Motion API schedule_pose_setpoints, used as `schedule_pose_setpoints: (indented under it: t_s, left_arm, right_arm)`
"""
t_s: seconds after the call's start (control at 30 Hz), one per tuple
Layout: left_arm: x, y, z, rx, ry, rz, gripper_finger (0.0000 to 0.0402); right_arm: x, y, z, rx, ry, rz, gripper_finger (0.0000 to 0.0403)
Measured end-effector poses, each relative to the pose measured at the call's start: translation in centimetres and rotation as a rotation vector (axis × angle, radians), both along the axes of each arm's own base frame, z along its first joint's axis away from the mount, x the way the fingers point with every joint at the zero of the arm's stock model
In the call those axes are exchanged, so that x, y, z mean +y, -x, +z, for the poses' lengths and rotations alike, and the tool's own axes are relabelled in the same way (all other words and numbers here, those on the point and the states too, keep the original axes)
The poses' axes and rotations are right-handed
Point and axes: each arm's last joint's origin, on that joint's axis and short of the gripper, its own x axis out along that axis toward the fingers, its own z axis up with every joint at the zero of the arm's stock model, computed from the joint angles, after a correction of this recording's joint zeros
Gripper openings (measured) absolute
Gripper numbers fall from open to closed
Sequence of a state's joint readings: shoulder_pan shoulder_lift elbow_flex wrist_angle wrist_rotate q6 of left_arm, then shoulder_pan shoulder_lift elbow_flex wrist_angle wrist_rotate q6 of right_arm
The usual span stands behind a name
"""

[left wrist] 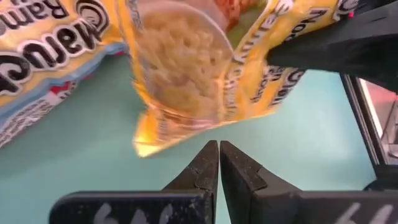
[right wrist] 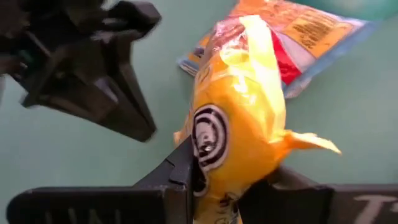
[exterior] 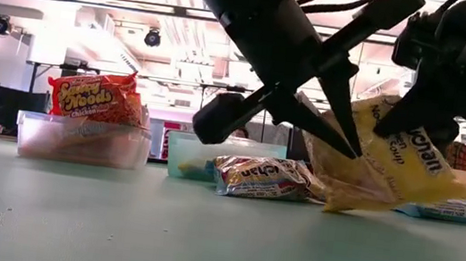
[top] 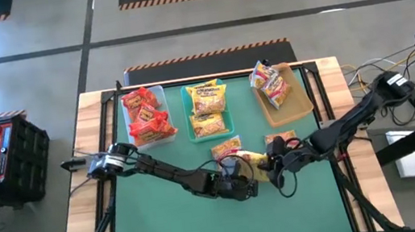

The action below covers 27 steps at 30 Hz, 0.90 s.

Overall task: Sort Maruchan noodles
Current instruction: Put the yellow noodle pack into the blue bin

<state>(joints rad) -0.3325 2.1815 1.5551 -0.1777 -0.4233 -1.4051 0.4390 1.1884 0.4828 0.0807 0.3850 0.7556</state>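
Observation:
A yellow noodle packet (top: 251, 159) is off the mat at the table's middle, tilted, in my right gripper (top: 272, 160), which is shut on it. My left gripper (left wrist: 219, 148) is shut and points at the packet (left wrist: 186, 68) from the table's left, stopping just short of it in the left wrist view. Two more packets (top: 226, 147) (top: 280, 137) lie flat on the green mat behind it. At the far edge, red-orange packets fill a clear bin (top: 163, 135), yellow ones a teal bin (top: 187, 112), and yellow-pink ones a tan bin (top: 303, 98). My right gripper pinches the yellow packet's end (right wrist: 227, 158) between its two fingers, one finger (right wrist: 180, 165) on each flat side. It comes slanting down from the table's right. The packet (exterior: 391, 160) is tilted, and its low corner (exterior: 331, 205) is at the mat or just above it.
The loose packet (exterior: 263, 178) beside the held one lies close behind both grippers. The three bins line the far edge. Bare green mat (top: 207, 230) stretches along the near side. A black crate (top: 2, 149) stands off the table's left.

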Motion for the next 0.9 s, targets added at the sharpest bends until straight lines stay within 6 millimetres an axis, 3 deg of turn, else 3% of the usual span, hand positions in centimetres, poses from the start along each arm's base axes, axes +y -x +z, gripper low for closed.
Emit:
schedule_pose_setpoints:
  t_s: [0.27, 0.47, 0.7, 0.9]
  left_arm:
    - [-0.1, 0.2, -0.1, 0.015, 0.021, 0.024, 0.0000]
    - [-0.1, 0.4, -0.1, 0.031, 0.014, 0.028, 0.0000]
    - [-0.2, 0.4, -0.1, 0.034, 0.013, 0.027, 0.0000]
    - [-0.5, 0.5, -0.1, 0.031, 0.011, 0.024, 0.0000]
  right_arm:
    - [-1.3, 0.6, 0.5, 0.041, 0.053, -0.014, 0.0069]
    - [-1.7, 0.5, 0.8, 0.032, 0.042, -0.005, 0.0018]
    - [-1.7, 0.6, 1.0, 0.025, 0.039, -0.005, 0.0009]
    - [-2.1, -0.1, 2.8, -0.028, 0.106, 0.029, 0.0009]
